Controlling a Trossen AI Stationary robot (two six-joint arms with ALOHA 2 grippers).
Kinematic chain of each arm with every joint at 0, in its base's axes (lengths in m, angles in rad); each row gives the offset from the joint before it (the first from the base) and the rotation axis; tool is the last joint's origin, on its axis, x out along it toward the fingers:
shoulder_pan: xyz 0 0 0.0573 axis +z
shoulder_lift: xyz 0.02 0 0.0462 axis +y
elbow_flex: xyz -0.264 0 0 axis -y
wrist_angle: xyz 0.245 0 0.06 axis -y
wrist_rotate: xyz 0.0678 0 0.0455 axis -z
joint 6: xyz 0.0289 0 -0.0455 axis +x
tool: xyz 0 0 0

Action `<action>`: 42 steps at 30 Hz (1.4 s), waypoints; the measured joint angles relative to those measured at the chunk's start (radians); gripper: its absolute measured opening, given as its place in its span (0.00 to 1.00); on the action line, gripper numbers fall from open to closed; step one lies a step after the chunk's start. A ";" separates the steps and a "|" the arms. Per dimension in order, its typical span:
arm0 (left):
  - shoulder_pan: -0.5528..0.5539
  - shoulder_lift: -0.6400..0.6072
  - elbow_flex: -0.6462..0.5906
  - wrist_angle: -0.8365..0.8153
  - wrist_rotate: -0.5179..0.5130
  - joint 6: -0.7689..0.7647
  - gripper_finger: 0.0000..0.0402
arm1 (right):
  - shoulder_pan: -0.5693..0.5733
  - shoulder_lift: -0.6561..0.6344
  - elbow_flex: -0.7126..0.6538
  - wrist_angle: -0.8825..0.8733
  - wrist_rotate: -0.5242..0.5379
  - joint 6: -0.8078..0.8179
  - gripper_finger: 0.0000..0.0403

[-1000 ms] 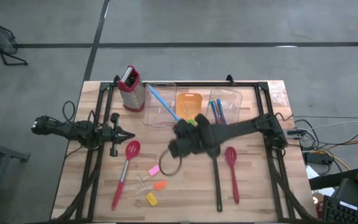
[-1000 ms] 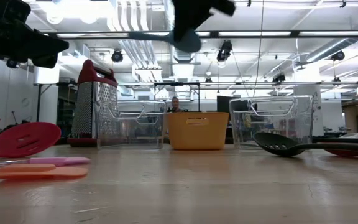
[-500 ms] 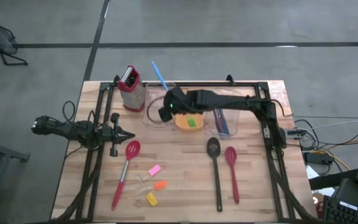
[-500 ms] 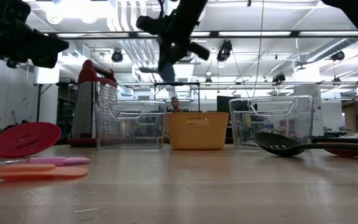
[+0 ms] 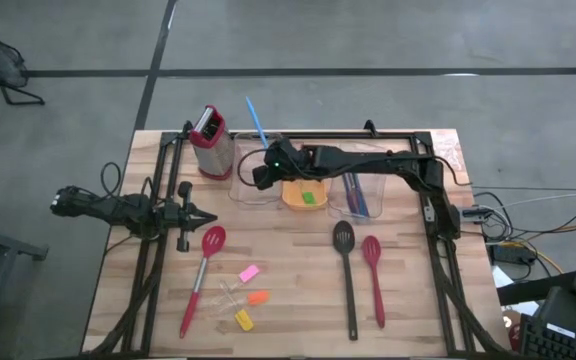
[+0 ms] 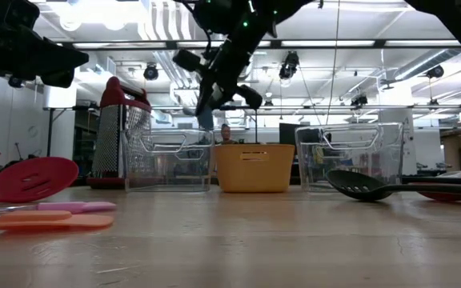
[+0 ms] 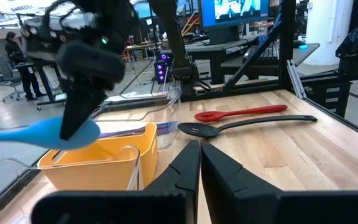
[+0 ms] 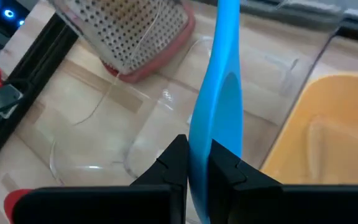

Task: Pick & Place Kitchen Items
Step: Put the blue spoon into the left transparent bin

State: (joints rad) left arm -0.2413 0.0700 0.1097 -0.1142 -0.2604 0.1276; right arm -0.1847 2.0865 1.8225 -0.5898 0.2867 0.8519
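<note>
The blue spoon (image 5: pixel 255 117) is clamped between the closed fingers of the right gripper (image 5: pixel 263 176) above the left clear bin (image 5: pixel 243 190), beside the grater (image 5: pixel 209 141); its handle is cut off in the wrist view. The left gripper (image 5: pixel 206 218) is shut, empty, at the table's left.

Blue spoon (image 8: pixel 219 118): bowl end hidden behind right gripper (image 8: pixel 194 163) fingers, handle tip cut off by frame edge. Small pieces (image 5: pixel 247 298) beside red slotted spoon (image 5: pixel 203 277): too small to identify.
</note>
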 joint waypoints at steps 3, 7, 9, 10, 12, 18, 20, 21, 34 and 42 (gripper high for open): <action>0.000 0.000 0.000 0.000 0.000 0.000 0.05 | 0.001 0.002 -0.036 0.062 -0.003 0.005 0.06; 0.000 0.000 0.000 0.000 0.000 0.000 0.05 | 0.000 0.002 -0.085 0.147 -0.007 0.007 0.06; 0.000 0.000 0.000 0.000 0.000 0.000 0.05 | 0.000 0.002 -0.105 0.175 -0.009 0.010 0.06; 0.000 0.000 0.000 0.000 0.000 0.000 0.05 | 0.000 0.002 -0.116 0.193 -0.011 0.010 0.06; 0.000 0.000 0.000 0.000 0.000 0.000 0.05 | 0.001 0.001 -0.139 0.209 -0.014 0.012 0.06; 0.000 0.000 0.000 0.000 0.000 0.000 0.05 | 0.002 0.001 -0.200 0.330 -0.033 0.013 0.06; 0.000 0.000 0.000 0.000 0.000 0.000 0.05 | 0.002 0.001 -0.214 0.330 -0.034 0.013 0.06; 0.000 0.000 0.000 0.000 0.000 0.000 0.05 | 0.002 0.001 -0.219 0.330 -0.035 0.013 0.06; 0.000 0.000 0.000 0.000 0.000 0.000 0.05 | 0.011 0.002 -0.230 0.314 -0.056 0.005 0.06; 0.000 0.000 0.000 0.000 0.000 0.000 0.05 | 0.010 0.003 -0.230 0.310 -0.056 0.009 0.09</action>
State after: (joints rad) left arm -0.2414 0.0700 0.1101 -0.1139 -0.2606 0.1275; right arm -0.1745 2.0895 1.5929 -0.2801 0.2305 0.8608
